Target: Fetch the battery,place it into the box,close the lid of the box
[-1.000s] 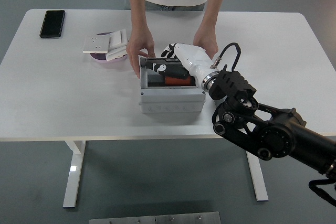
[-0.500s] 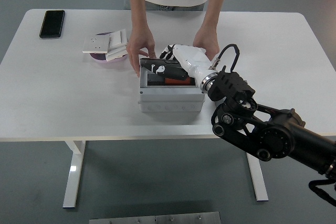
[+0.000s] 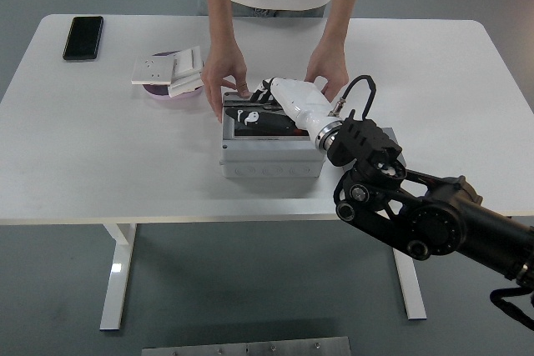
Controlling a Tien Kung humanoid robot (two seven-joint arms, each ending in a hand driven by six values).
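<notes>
The battery (image 3: 279, 125), a strip of orange showing under dark parts, lies inside the grey box (image 3: 271, 158) at the middle of the frame, so the step in hand looks like closing the lid. The right hand (image 3: 279, 97), white-shelled on a black arm that enters from the lower right, reaches over the open top of the box with its black fingers (image 3: 265, 87) curled around the far edge; whether they grip a dark lid panel (image 3: 254, 114) lying across the opening or merely press on it I cannot tell. A person stands at the top of the frame and steadies the box with both hands, one hand (image 3: 224, 72) at its upper left corner and the other hand (image 3: 327, 68) at its upper right, just beside the robot's wrist. To do this step well, the hand should probably bring the lid down flat and square to the box walls, pressing evenly rather than at one corner, and keep clear of the person's fingertips at the rim. A tilted lid could jam on the battery. The left arm is out of view. At the upper left of the frame a black phone (image 3: 83, 37) and a small stack of white plates (image 3: 169, 72) lie well apart from the work.
</notes>
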